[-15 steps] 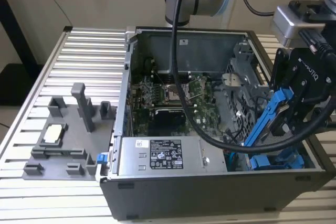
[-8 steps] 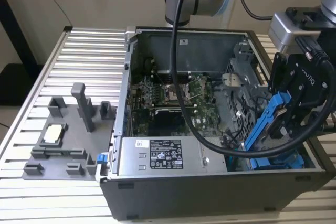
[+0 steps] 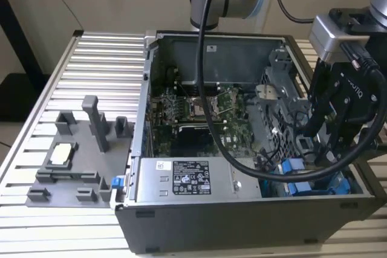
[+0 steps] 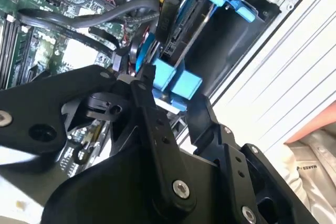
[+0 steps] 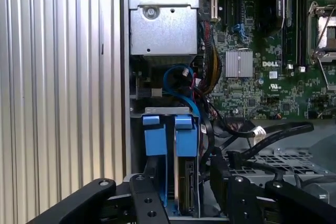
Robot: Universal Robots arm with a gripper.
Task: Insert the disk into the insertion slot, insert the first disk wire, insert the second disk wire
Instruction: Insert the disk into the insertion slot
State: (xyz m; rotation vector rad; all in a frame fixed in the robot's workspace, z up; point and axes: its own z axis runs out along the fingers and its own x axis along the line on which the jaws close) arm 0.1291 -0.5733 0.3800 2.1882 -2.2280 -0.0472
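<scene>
Disk [image 5: 188, 184] lwr end behind gripper [image 5: 184, 174]

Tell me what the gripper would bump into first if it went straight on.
Probably the blue-framed disk, which sits right ahead of the gripper, though depth is hard to judge.

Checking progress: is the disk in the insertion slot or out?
In, at least partly: the disk sits inside the insertion slot; seating depth cannot tell.
</scene>
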